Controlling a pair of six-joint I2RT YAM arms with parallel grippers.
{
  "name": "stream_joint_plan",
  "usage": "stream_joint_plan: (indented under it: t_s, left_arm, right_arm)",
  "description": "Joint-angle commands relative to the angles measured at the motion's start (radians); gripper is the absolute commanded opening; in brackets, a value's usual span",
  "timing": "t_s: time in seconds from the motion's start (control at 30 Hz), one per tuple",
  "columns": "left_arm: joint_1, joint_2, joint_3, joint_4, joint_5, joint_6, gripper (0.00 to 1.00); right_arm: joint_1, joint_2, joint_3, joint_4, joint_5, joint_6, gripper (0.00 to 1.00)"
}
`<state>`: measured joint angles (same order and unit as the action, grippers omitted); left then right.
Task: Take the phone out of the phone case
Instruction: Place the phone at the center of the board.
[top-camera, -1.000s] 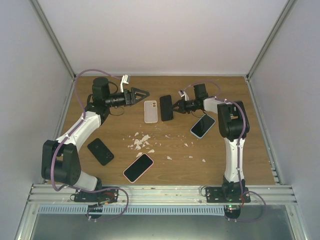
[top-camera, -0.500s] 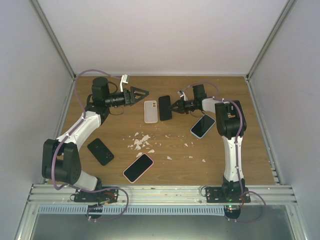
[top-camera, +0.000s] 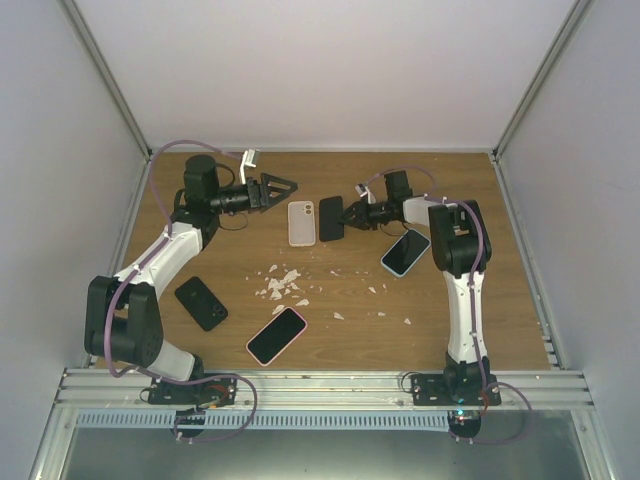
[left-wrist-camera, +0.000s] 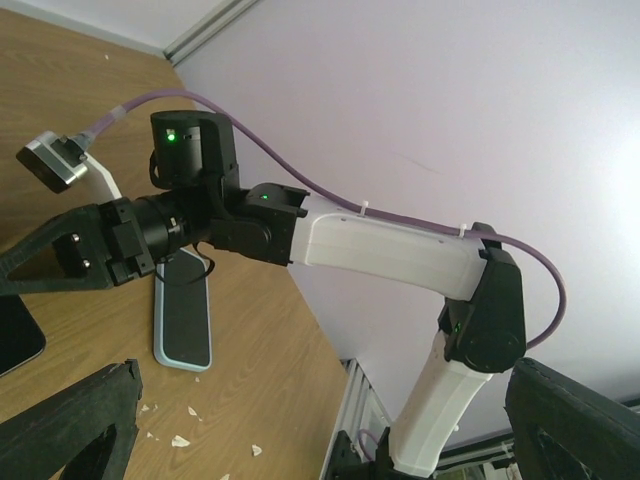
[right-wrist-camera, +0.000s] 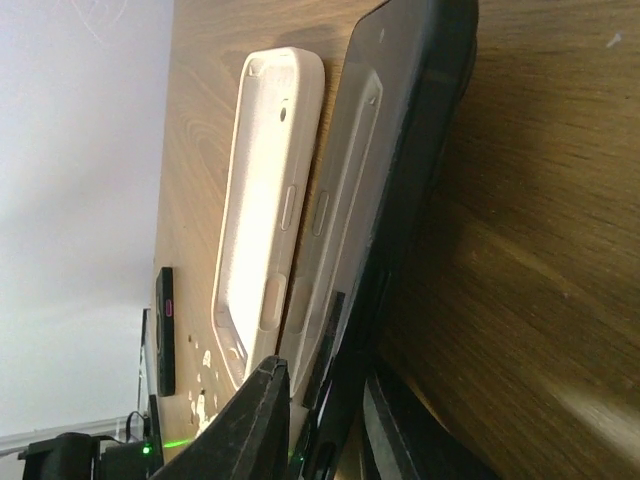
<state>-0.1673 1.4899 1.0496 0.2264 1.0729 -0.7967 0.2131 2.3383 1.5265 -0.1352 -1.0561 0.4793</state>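
An empty white phone case (top-camera: 301, 222) lies flat at the back middle of the table. It also shows in the right wrist view (right-wrist-camera: 270, 190). My right gripper (top-camera: 346, 216) is shut on a black phone (top-camera: 330, 218) and holds it tilted on its long edge right beside the case. In the right wrist view the gripper (right-wrist-camera: 325, 425) clamps the phone (right-wrist-camera: 410, 170), whose glossy face mirrors the case. My left gripper (top-camera: 284, 187) is wide open and empty, above the table just left of the case. In its own view (left-wrist-camera: 325, 425) it holds nothing.
A phone in a light blue case (top-camera: 405, 252) lies under the right forearm and shows in the left wrist view (left-wrist-camera: 183, 320). A phone in a pink case (top-camera: 277, 335) and a black phone (top-camera: 201, 302) lie nearer the front. White scraps (top-camera: 281, 283) litter the middle.
My right gripper has shifted slightly left with the black phone, lowering it beside the white case. The left arm has barely moved.
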Motion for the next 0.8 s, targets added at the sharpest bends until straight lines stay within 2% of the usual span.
stream_joint_plan:
  t_s: [0.0, 0.3, 0.43, 0.5, 0.57, 0.63, 0.77]
  left_arm:
    - [0.006, -0.002, -0.011, 0.053, 0.008, 0.004, 0.99]
    - [0.007, -0.025, -0.031, 0.059, -0.003, 0.001, 0.99]
    - [0.007, -0.04, -0.033, 0.046, -0.014, 0.007, 0.99]
    - [0.007, -0.043, -0.034, 0.041, -0.018, 0.009, 0.99]
    - [0.007, -0.047, -0.035, 0.037, -0.023, 0.01, 0.99]
    - [0.007, -0.052, -0.037, 0.035, -0.026, 0.013, 0.99]
    - [0.008, -0.062, -0.035, 0.016, -0.039, 0.026, 0.99]
  right_arm:
    - [0.006, 0.005, 0.025, -0.015, -0.001, -0.041, 0.22]
    - [0.043, -0.04, 0.012, -0.043, 0.018, -0.065, 0.28]
    - [0.049, -0.065, 0.008, -0.054, 0.04, -0.062, 0.45]
    - [0.051, -0.085, -0.001, -0.059, 0.06, -0.056, 0.48]
    - [0.05, -0.108, -0.011, -0.068, 0.096, -0.058, 0.58]
    - [0.051, -0.133, -0.02, -0.079, 0.121, -0.066, 0.62]
    - [0.052, -0.193, -0.043, -0.101, 0.19, -0.079, 0.82]
